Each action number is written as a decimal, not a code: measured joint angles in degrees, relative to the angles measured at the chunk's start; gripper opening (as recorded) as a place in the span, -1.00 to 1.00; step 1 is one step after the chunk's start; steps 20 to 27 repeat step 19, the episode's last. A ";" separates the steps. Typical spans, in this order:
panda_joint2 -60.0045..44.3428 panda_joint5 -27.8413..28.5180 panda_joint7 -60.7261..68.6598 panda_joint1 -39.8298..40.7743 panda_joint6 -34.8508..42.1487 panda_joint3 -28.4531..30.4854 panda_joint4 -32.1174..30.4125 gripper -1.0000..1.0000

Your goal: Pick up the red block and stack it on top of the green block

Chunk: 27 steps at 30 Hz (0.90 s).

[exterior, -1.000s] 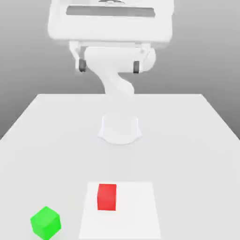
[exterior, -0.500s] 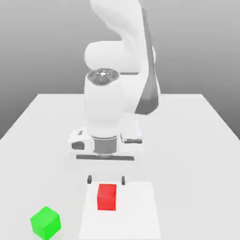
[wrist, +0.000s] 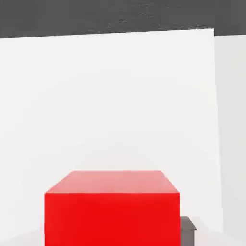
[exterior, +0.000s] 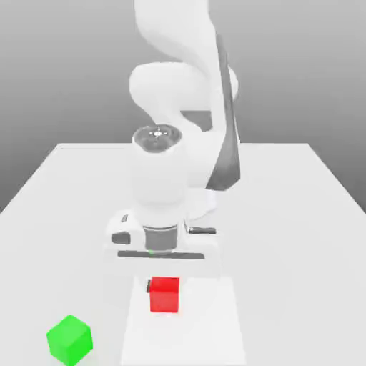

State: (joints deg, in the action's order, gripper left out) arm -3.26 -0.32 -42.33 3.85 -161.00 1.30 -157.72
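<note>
In the exterior view we see the gripper (exterior: 164, 287) pointing down with the red block (exterior: 164, 295) held between its fingers, one dark pad (exterior: 149, 286) against the block's side. The block sits directly below the hand, over the white square (exterior: 207, 322); we cannot tell whether it touches it. We find the green block (exterior: 70, 340) well apart, toward the exterior view's left, on the table (exterior: 286, 243)

A pale tabletop (exterior: 286, 214) stands before a plain grey gradient backdrop (exterior: 300, 71)
</note>
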 joint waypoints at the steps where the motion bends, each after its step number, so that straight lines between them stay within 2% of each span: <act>1: 0.50 -0.21 0.11 0.89 1.44 0.35 0.89 -1.00; 11: -5.89 -2.28 0.76 9.30 12.80 5.94 18.52 -1.00; 15: -12.97 -4.12 2.00 10.55 7.68 5.60 20.45 -1.00; 16: -14.66 -4.49 2.24 10.93 6.15 5.20 20.58 1.00; 27: -14.66 -4.50 2.25 10.94 6.15 5.20 20.59 1.00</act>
